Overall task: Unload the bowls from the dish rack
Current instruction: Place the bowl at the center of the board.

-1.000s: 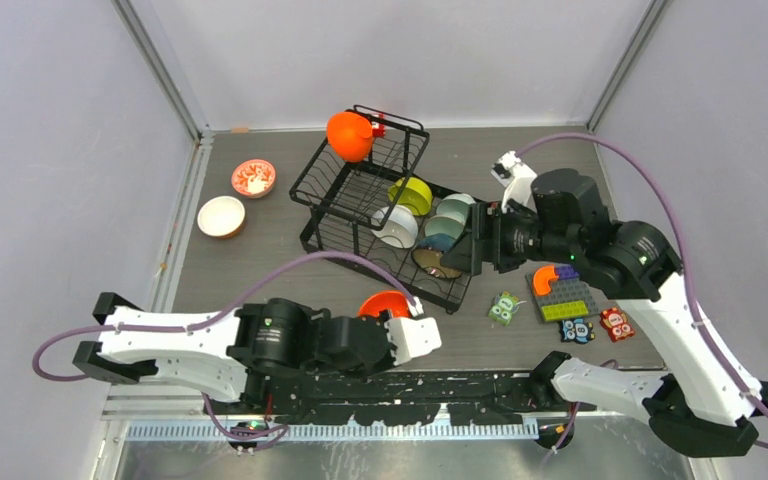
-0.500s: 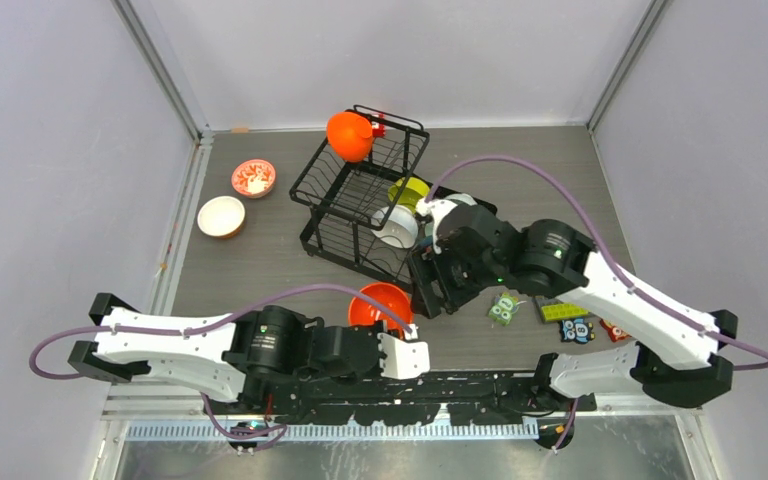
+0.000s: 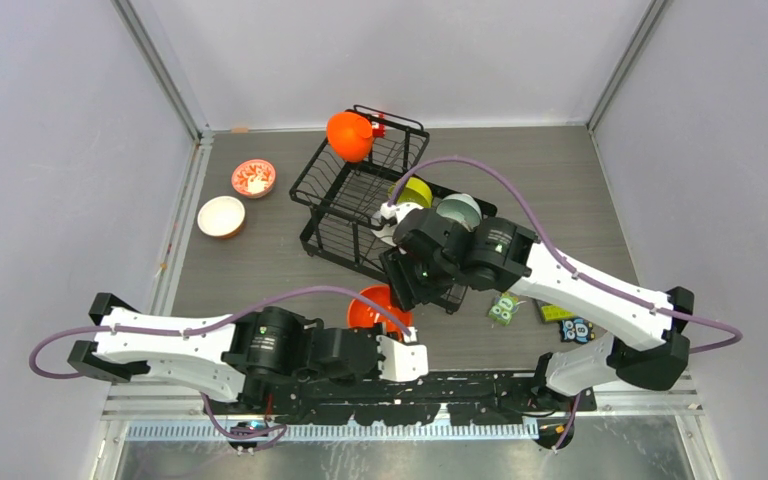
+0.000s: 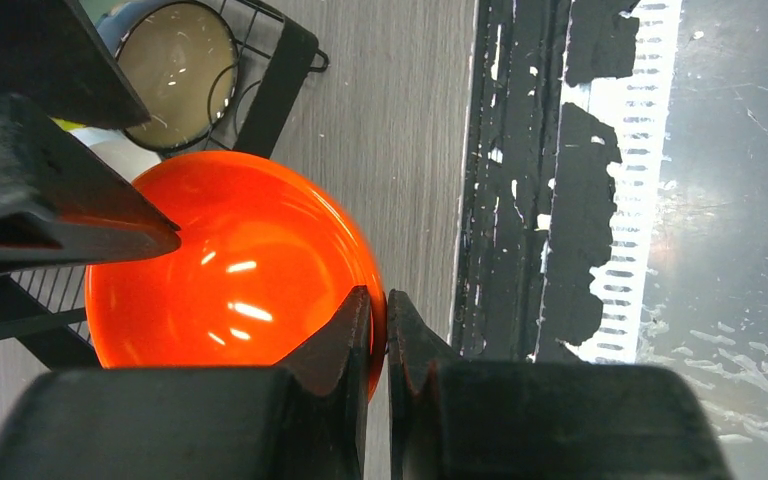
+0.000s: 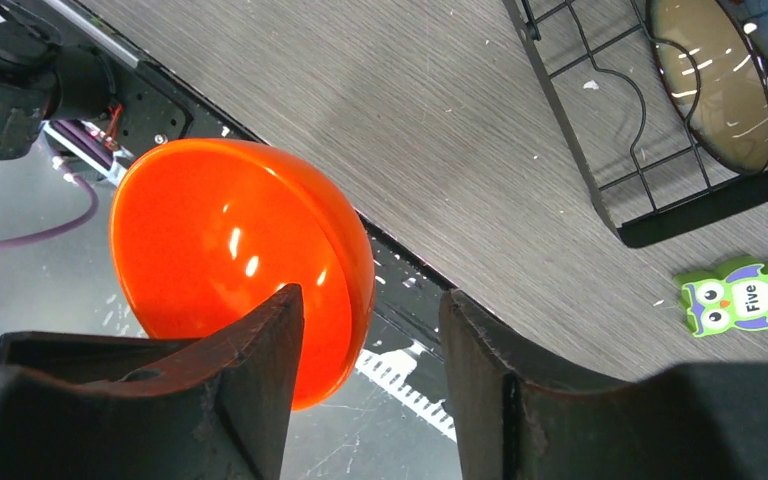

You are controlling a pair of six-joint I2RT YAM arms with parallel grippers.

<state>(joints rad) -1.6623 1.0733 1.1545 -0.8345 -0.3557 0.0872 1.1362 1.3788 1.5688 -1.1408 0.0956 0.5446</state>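
The dish rack (image 3: 345, 205) stands mid-desk (image 3: 260, 270) and is far from unloaded. An orange bowl (image 3: 350, 135) sits on its upper basket, and lime (image 3: 415, 190), mint (image 3: 458, 210) and tan-lined dark (image 5: 710, 80) bowls lie in the lower tier. Two bowls (image 3: 221, 216) already sit on the desk to the left.

The step in hand looks like a pass between arms. The left hand (image 4: 380, 310) is clenched on the rim of a second, glossy orange bowl (image 4: 230, 260), held out of the rack over the desk's near edge. The right hand (image 5: 372, 300) stands released, its fingers (image 5: 260, 370) astride that bowl's edge and not yet pinching.

Next, the right hand should clamp firmly on the slippery rim before the left lets go.
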